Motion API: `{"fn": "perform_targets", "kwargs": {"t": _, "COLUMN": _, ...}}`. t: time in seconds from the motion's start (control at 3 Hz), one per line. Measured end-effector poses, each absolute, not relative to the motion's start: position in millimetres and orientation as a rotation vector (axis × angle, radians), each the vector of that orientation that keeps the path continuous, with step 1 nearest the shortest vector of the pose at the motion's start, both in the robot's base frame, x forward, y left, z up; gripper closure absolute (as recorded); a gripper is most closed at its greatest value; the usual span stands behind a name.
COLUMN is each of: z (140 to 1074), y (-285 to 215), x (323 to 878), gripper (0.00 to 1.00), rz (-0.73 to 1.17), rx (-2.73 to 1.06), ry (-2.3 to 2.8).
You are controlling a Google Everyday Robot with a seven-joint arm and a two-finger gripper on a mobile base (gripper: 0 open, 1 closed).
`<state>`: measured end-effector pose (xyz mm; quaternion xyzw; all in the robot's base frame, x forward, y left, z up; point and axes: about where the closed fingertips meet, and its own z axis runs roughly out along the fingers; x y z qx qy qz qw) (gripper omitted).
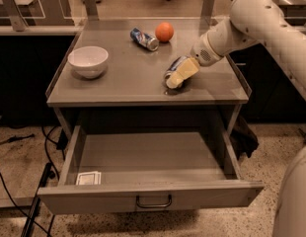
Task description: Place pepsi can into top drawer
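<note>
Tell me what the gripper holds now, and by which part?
It cannot be told. The gripper covers the near half of the pepsi can, which lies on the tabletop; a true hold is not visible.

- No lettering I can actually read, not on the pepsi can (172,66) or the slimmer can (143,38).
- The card (88,178) in the top drawer (202,194) is too small to read.
- My gripper (178,78) is right at the pepsi can on the tabletop (123,78).

Tool (180,76) centre-right, down-left of white arm (251,19).
</note>
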<state>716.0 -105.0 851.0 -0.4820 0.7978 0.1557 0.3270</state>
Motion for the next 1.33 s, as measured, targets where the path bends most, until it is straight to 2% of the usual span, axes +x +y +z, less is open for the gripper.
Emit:
{"fn": "perform_targets", "kwargs": {"t": 0.33, "z": 845.4, "y": -97.7, "x": 719.9, "gripper": 0.0, "rz": 0.423, "rx": -1.267, "ry": 2.087}}
{"fn": "perform_targets", "kwargs": {"t": 0.67, "z": 845.3, "y": -97.6, "x": 719.9, "gripper": 0.16, "rz": 0.423, "rx": -1.267, "ry": 2.087}}
{"fn": "perform_targets", "kwargs": {"t": 1.33, "z": 845.3, "y": -97.6, "x": 719.9, "gripper": 0.62, "rz": 0.424, "rx": -1.267, "ry": 2.087}}
